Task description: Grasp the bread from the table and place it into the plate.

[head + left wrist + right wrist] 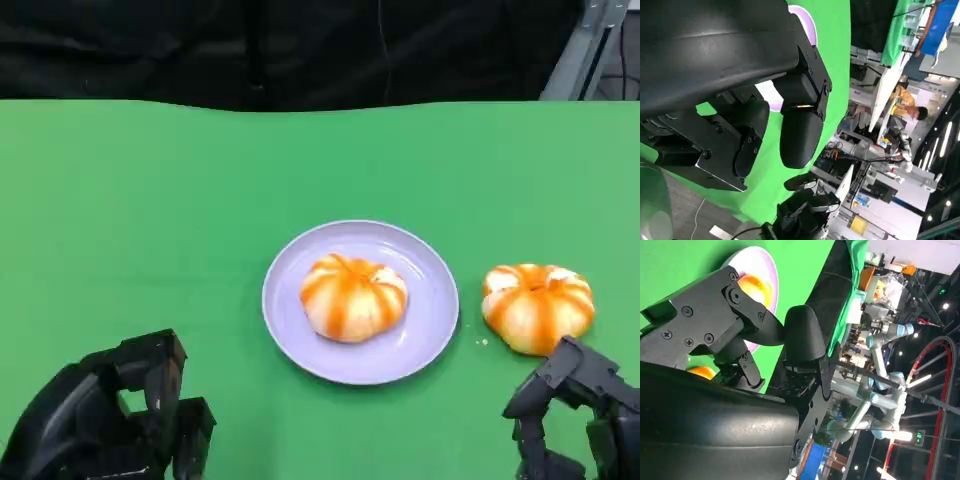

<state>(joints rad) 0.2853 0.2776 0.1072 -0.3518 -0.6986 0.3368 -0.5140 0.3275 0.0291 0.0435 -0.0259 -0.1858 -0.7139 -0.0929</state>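
One bread roll sits on the lilac plate; second roll lies on the green bench just right of it; right hand and left hand hover low, fingers closed, holding nothing.

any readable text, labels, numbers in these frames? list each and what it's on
None readable.
The plate, both breads and the green table carry no print.
Both hands show no markings.
Background clutter in the wrist views: any print there is too small and blurred to read.
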